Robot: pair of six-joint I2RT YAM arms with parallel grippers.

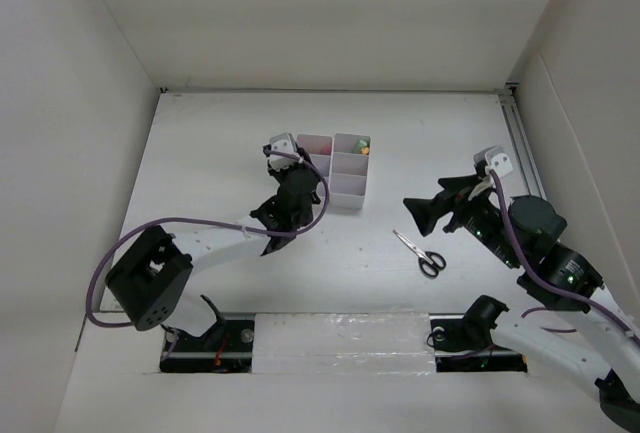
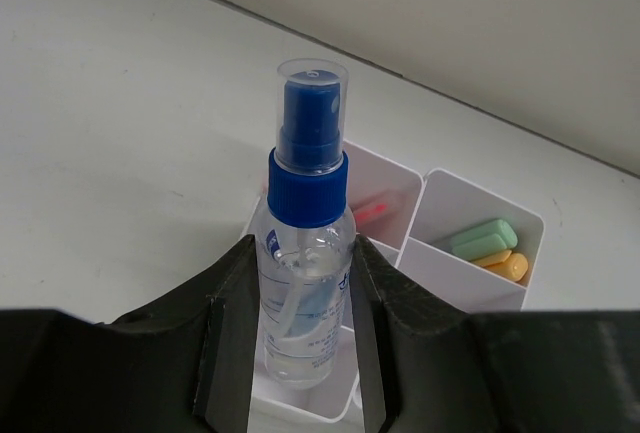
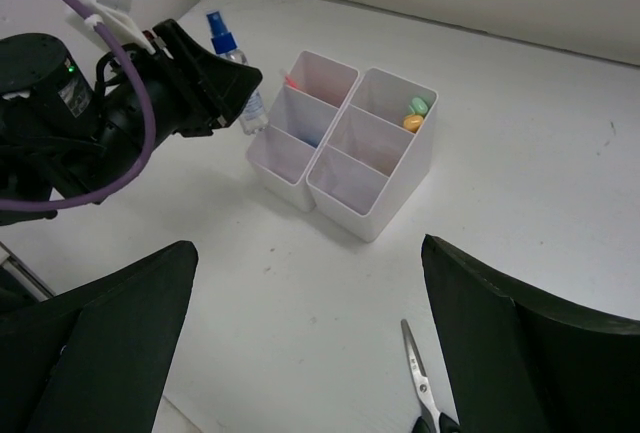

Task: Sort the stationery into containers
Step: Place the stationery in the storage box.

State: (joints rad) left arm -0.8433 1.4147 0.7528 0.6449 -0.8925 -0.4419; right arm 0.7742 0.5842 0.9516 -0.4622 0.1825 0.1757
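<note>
Left gripper [image 2: 303, 283] clamps the upright blue-capped bottle [image 2: 305, 203] just beside the organizer's [image 3: 370, 208] left column, and its fingers leave the bottle's base in view. Right gripper [image 3: 310, 343] hangs wide open near the organizer. The scissors [image 1: 420, 253] lie nearer than the organizer, their handles cut off in the wrist view. The pink item [image 2: 372, 208] in the far-left compartment is indistinct.

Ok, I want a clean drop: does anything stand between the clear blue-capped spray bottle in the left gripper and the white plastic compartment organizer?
Nothing visible does. The left gripper holds the bottle upright just beside the organizer's left column, with only that column's own white wall to clear.
</note>
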